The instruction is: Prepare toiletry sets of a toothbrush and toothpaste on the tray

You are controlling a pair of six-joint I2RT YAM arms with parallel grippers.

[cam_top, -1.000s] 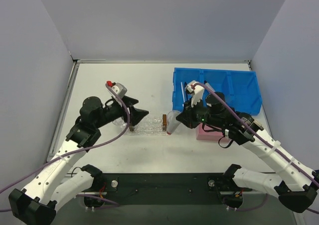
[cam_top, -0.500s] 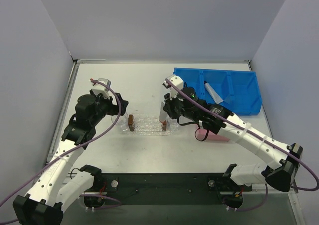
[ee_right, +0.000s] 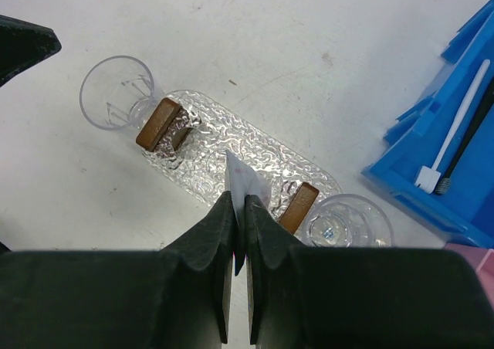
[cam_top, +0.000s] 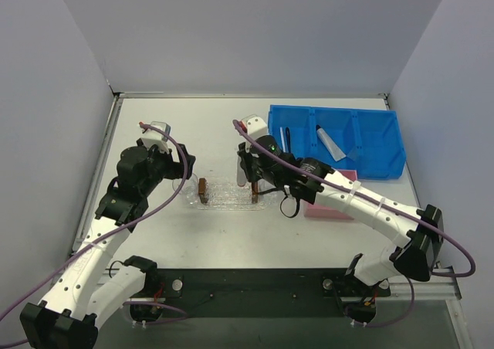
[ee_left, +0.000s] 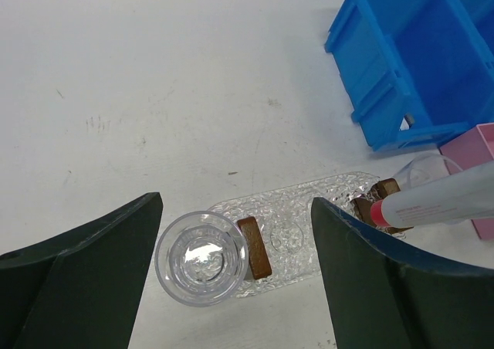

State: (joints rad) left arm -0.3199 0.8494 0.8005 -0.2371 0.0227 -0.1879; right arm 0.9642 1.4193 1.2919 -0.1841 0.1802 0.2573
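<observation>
White tabletop [cam_top: 193, 125], pebbled clear oval tray [ee_right: 212, 152]: right gripper [ee_right: 238, 204] pinches flat toothpaste tube [ee_left: 444, 202], left gripper [ee_left: 235, 202] gapes empty.

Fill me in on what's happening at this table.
The right gripper is shut on a toothpaste tube, holding it above the clear tray. The left gripper hangs open beside the tray, above a clear cup, holding nothing. The tray carries only two brown blocks. Both toothbrushes and a second tube lie in the blue bin, so no set is complete yet.
</observation>
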